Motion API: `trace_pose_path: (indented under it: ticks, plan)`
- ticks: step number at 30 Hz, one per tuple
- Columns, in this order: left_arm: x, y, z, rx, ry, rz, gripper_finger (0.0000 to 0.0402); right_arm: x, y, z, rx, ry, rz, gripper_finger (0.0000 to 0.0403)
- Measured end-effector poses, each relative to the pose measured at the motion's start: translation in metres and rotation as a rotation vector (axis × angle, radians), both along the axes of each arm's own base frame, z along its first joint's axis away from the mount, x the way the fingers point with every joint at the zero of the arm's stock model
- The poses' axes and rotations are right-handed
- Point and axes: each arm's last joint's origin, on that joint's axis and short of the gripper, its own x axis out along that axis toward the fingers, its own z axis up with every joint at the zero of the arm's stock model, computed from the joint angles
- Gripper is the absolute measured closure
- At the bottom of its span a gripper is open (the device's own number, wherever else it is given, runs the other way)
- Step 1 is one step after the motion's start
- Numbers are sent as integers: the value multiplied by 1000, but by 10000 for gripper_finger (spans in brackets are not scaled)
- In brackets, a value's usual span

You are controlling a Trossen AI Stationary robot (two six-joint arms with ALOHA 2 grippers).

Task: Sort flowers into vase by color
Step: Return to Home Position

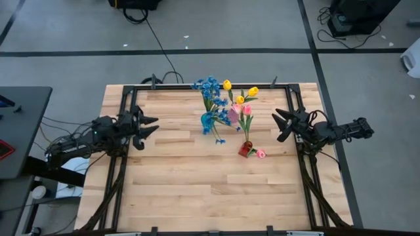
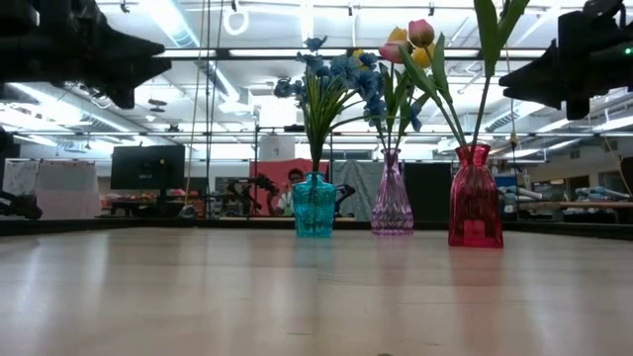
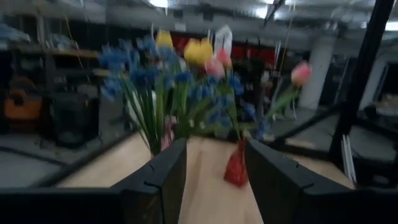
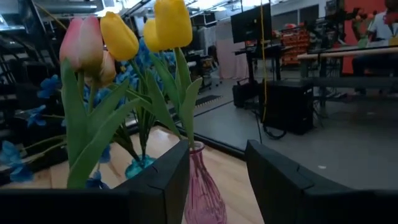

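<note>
Three glass vases stand upright mid-table: a teal vase (image 1: 208, 122) with blue blossoms (image 1: 209, 87), a clear pink vase (image 1: 233, 113) with yellow tulips (image 1: 252, 92), and a red vase (image 1: 245, 150) with pink tulips (image 1: 247, 109); one pink head (image 1: 260, 154) shows close beside the red vase. In the low view they line up as the teal vase (image 2: 315, 206), clear pink vase (image 2: 392, 206) and red vase (image 2: 475, 198). My left gripper (image 1: 149, 126) hangs open left of the vases. My right gripper (image 1: 282, 124) hangs open on their right. Both are raised off the table.
A black metal frame (image 1: 125, 98) runs along the table's left, far and right edges. Bare wooden tabletop (image 1: 210, 190) stretches from the vases to the near edge. In the right wrist view the clear pink vase (image 4: 202, 186) stands straight ahead between my open fingers.
</note>
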Motion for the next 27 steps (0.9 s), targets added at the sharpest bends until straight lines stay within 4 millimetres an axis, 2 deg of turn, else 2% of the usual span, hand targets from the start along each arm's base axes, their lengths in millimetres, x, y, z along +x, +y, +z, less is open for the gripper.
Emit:
trace_pose_path:
  ticks: [3,27]
  plan:
    - [1,0,-4,-27,41,-14,234,0,0,0,3,-3,1,235]
    - [1,0,-2,-12,23,-11,234,0,0,0,3,-4,4,234]
